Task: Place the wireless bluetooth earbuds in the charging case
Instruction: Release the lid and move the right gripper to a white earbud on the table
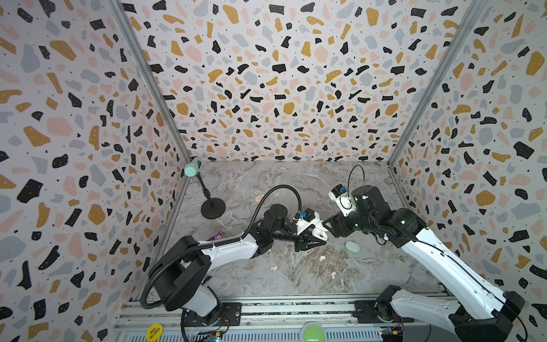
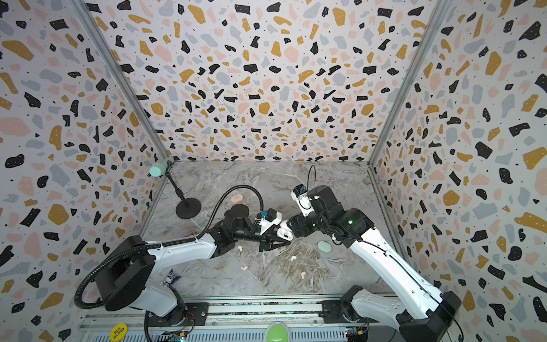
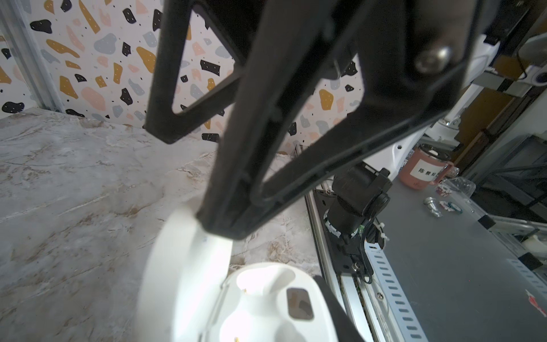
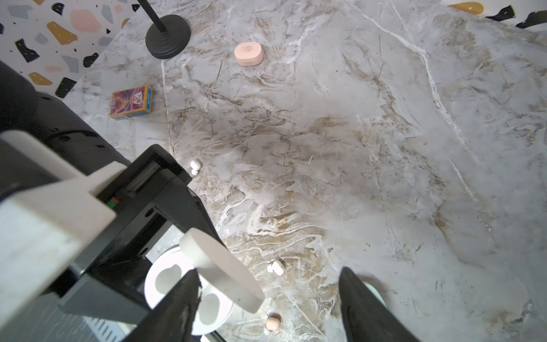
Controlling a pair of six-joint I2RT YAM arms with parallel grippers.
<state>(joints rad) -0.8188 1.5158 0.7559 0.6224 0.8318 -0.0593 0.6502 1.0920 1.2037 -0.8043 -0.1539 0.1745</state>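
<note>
Left tool [image 3: 222, 228] clenched on white case [image 4: 165, 281], right tool [image 4: 268, 274] released — yellow sticker [image 1: 154, 332] reads "BIG BLIND".

The table top [image 4: 384, 148] is finished in a smooth, marble-patterned surface with a faint sheen, and the rail [image 3: 396, 299] is shown as bare, perforated metal. The white charging case [image 3: 260, 296] and the white earbud [image 4: 276, 266] are made of smooth, glossy plastic, while the pink case [image 4: 248, 53] is given a matt skin. The left gripper [image 3: 220, 226] is moulded in matt black plastic, and the card box [image 4: 131, 101] is made of printed card.
</note>
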